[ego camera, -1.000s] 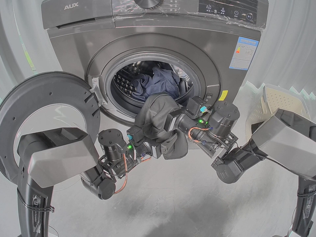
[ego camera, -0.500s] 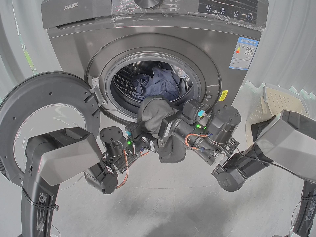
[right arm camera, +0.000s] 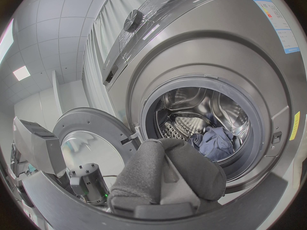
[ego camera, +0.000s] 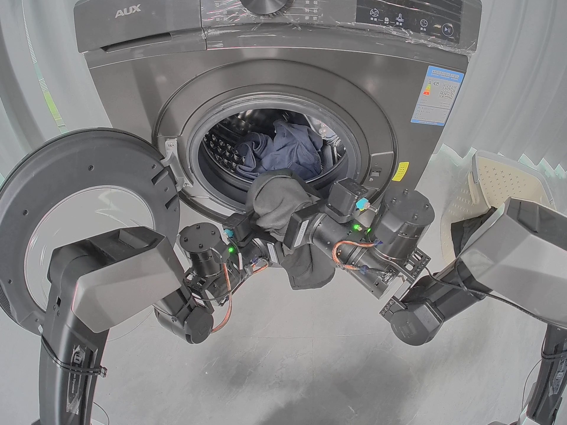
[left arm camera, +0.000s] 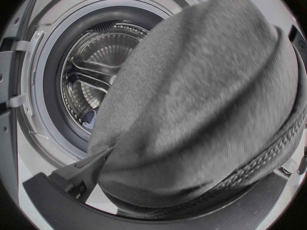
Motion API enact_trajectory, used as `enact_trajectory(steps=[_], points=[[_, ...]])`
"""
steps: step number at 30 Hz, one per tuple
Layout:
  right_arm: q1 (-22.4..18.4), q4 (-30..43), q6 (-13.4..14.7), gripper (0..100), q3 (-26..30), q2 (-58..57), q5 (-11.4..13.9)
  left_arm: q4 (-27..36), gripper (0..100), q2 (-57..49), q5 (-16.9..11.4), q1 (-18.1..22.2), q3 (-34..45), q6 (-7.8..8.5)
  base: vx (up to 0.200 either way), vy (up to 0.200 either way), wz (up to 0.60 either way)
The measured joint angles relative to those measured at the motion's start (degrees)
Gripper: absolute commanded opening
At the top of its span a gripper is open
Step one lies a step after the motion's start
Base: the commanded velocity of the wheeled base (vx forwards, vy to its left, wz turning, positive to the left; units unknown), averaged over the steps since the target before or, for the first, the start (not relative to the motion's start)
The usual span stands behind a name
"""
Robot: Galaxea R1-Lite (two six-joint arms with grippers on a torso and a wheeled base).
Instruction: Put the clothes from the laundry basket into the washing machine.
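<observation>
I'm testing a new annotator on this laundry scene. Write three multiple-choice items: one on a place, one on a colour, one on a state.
1. Where does the blue garment lie?
A. on the floor
B. inside the drum
C. in the laundry basket

2. What colour is the draped garment at the drum's mouth?
A. dark grey
B. red
C. white

3. How does the washing machine door stand?
A. shut
B. open, swung to the robot's left
C. taken off and lying flat on the floor

Answers:
1 B: it shows through the round opening, against the perforated steel wall.
2 A: the cloth is dark grey in the head view and both wrist views.
3 B: it stands wide open beside the uncovered opening.
</observation>
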Motion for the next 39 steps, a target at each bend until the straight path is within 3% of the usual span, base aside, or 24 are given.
enact_trajectory(steps=[9,17,18,31,39], points=[[-2.01,-1.46,1.72,0,3.02,-0.55,-0.11,-0.05,100,-4.22,1.06,0.37,2.11,-1.72,0.000,0.000,0.00],[-2.82,-2.06,1.88,0,4.02,-0.72,-0.09,-0.10,100,-6.47,1.58,-0.24,7.05,-1.01,0.000,0.000,0.00],[-2.77,-1.97,1.85,0,3.96,-0.74,-0.06,-0.10,0,-6.47,1.56,-0.27,7.52,-0.87,0.000,0.000,0.00],[-2.22,-1.32,1.80,0,2.89,-0.87,-0.09,-0.16,0,-3.84,0.90,-0.38,7.33,-0.30,0.000,0.000,0.00],[-2.51,-1.68,1.83,0,6.25,-1.50,-0.17,0.11,0,-3.97,1.41,0.66,3.66,-0.99,0.000,0.000,0.00]])
